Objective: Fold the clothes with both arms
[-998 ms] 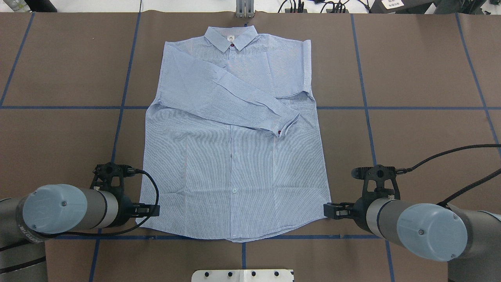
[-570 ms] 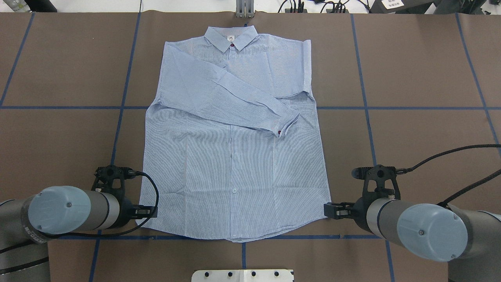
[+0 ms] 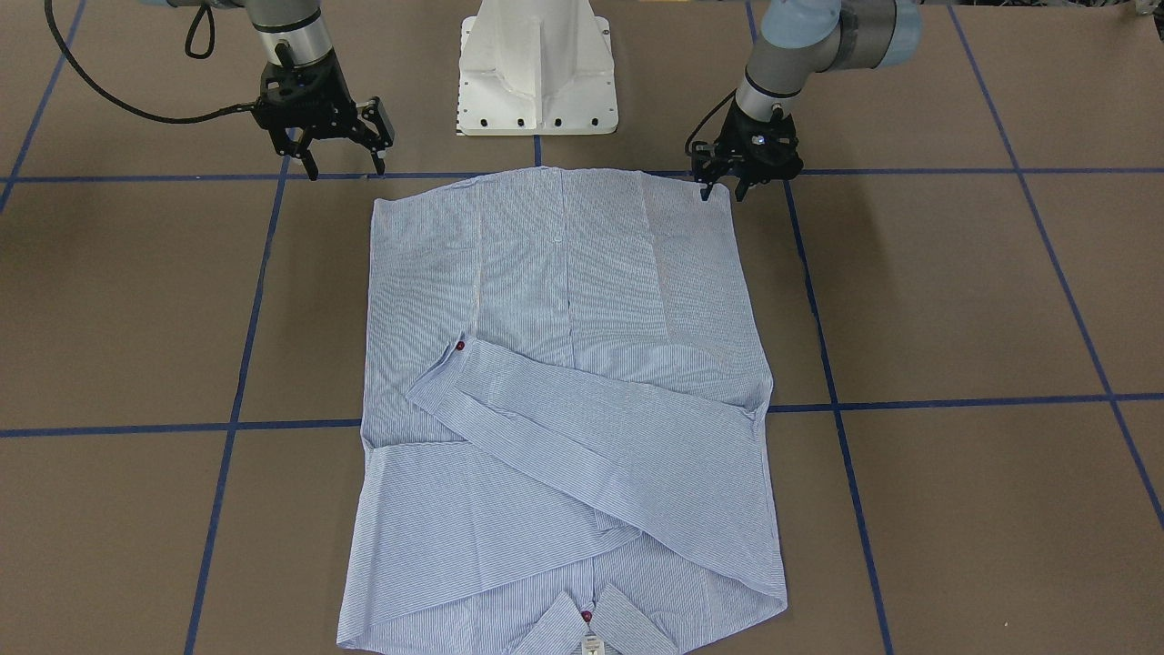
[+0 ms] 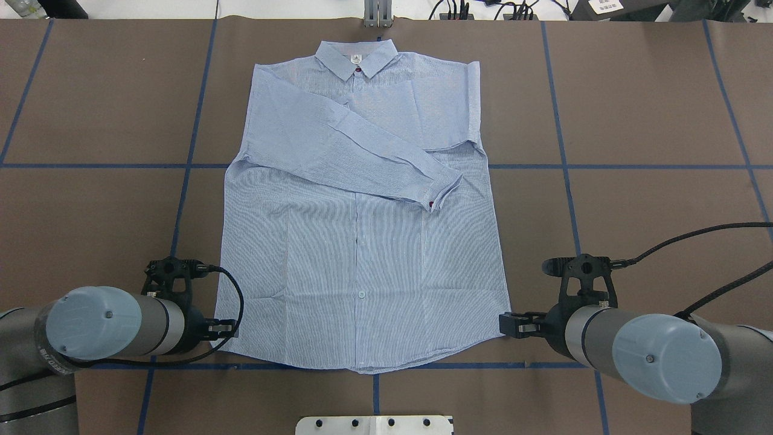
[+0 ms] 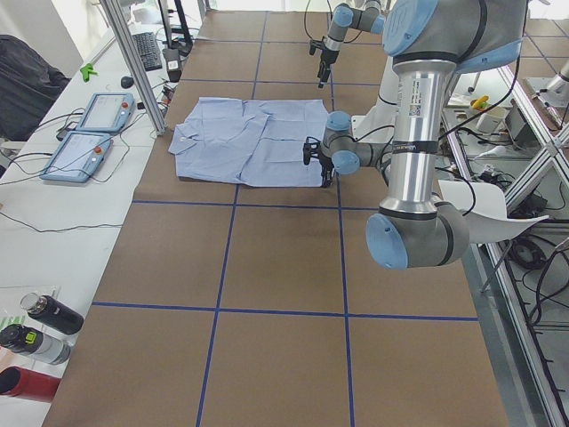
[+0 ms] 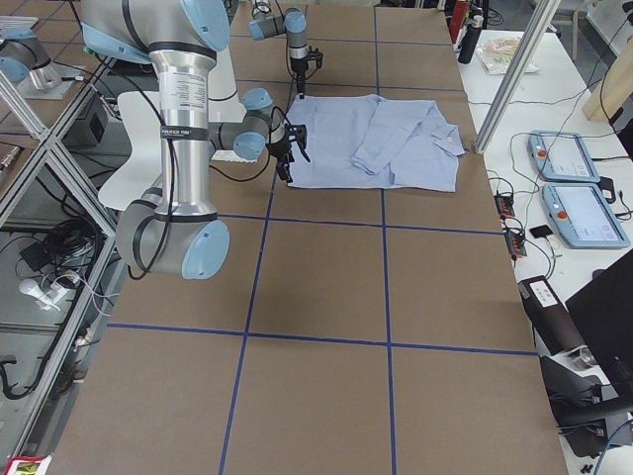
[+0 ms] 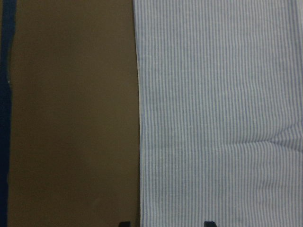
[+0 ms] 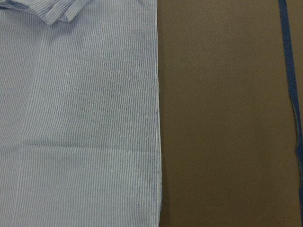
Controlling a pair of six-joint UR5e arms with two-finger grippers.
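The striped light blue shirt [image 4: 362,241] lies flat on the brown table, collar [image 4: 356,58] at the far side and both sleeves folded across the chest. My left gripper [image 4: 226,329] stands open low at the shirt's near left hem corner. In the left wrist view its fingertips [image 7: 208,223] straddle the shirt's side edge [image 7: 139,142]. My right gripper [image 3: 347,166] is open beside the near right hem corner [image 3: 377,205] and holds nothing. The right wrist view shows the shirt [image 8: 80,118] and bare table, with no fingers in sight.
The white pedestal base [image 3: 536,73] stands at the table's near edge between the arms. Blue tape lines [image 4: 561,166] grid the brown table. A black cable [image 4: 694,235] trails from the right wrist. Two teach pendants [image 5: 89,133] lie on a side table.
My left gripper has moved slightly down at the hem corner. The right arm and the shirt have not moved.
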